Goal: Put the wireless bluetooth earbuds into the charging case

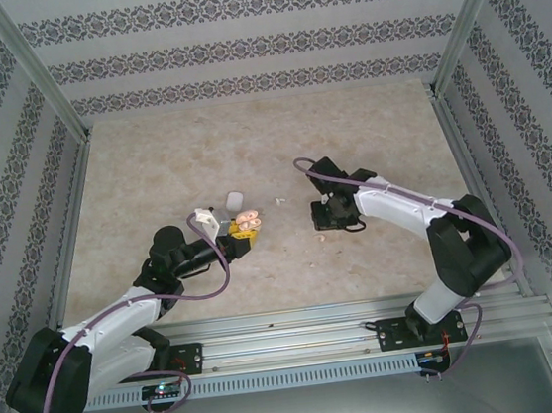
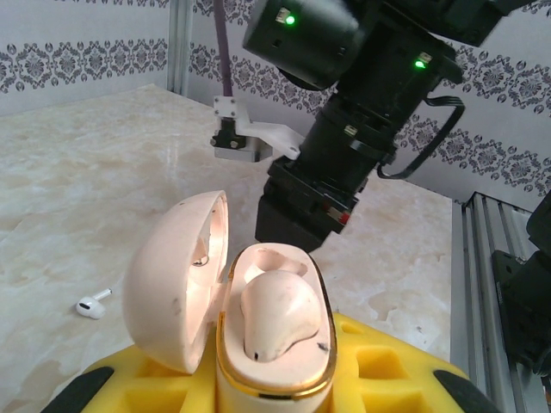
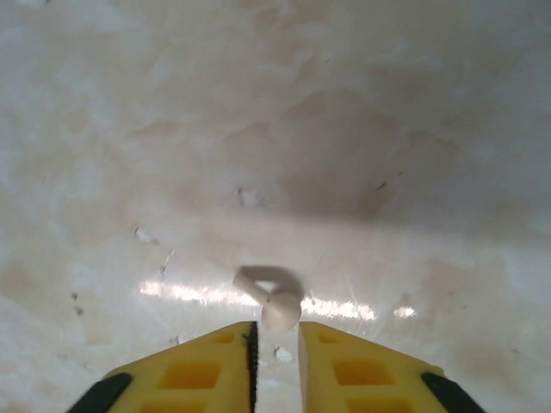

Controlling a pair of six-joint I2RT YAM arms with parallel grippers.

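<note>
At the near edge of the desk (image 1: 249, 140) the two arms reach inward. The left tool (image 2: 272, 380) is clamped narrowly on the charging case (image 2: 274, 344), whose lower body sits upright between the yellow fingers (image 2: 392, 370). The case stands open, its lid (image 2: 176, 284) swung up and over to the left of the wrist view, and the pale hollow inside faces the camera. Past the case, on the bare desk to its left, one earbud (image 2: 92, 305) lies on its side, well apart from the left tool and touching nothing else. Farther on, the black right arm (image 2: 344, 155) leans down toward the desk. At the right wrist, the right tool (image 3: 275, 331) has its yellow fingers drawn close, with a slim gap between them. The other earbud (image 3: 274, 297) lies on the desk right at the fingertips, its rounded end at the mouth of that gap and its stem curling away to the left. I cannot tell whether the tips pinch it or merely stand around it. From above, the right tool sits near the middle of the desk, just right of the case.
</note>
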